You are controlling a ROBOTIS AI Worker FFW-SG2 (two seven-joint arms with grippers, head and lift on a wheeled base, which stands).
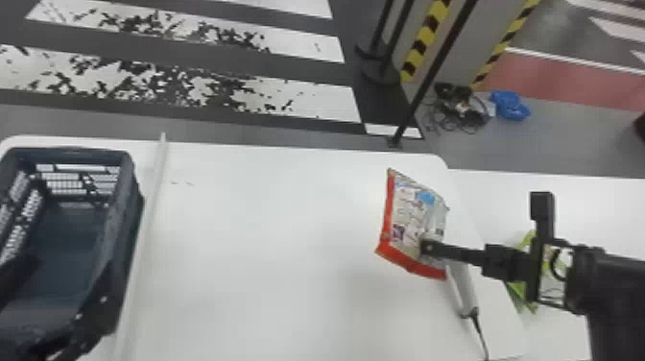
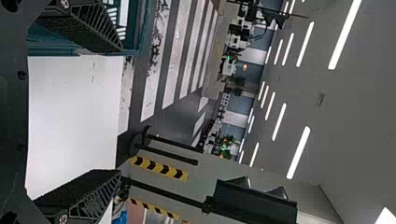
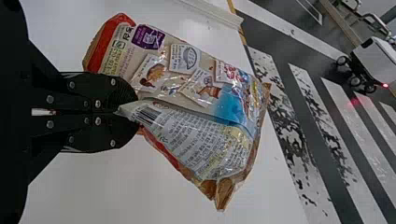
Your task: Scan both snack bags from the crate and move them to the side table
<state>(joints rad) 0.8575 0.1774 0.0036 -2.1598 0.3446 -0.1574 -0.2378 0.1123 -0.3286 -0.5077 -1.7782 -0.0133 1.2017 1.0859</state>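
Head view: snack bag (image 1: 408,216) hangs near right table edge (image 1: 458,197).

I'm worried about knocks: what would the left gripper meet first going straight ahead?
The way looks free: the left gripper points past the white table toward open floor, though its height above the crate rim is unclear.

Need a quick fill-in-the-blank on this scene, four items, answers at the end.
1. The right gripper pinches a snack bag whose border is coloured ____.
2. From the robot's side, the crate stands at the ____ end of the table.
3. Choosing between open and shut, the left gripper is ____.
4. A green packet on the side table is partly hidden behind the robot's ____ arm.

Missing words: red; left; open; right.
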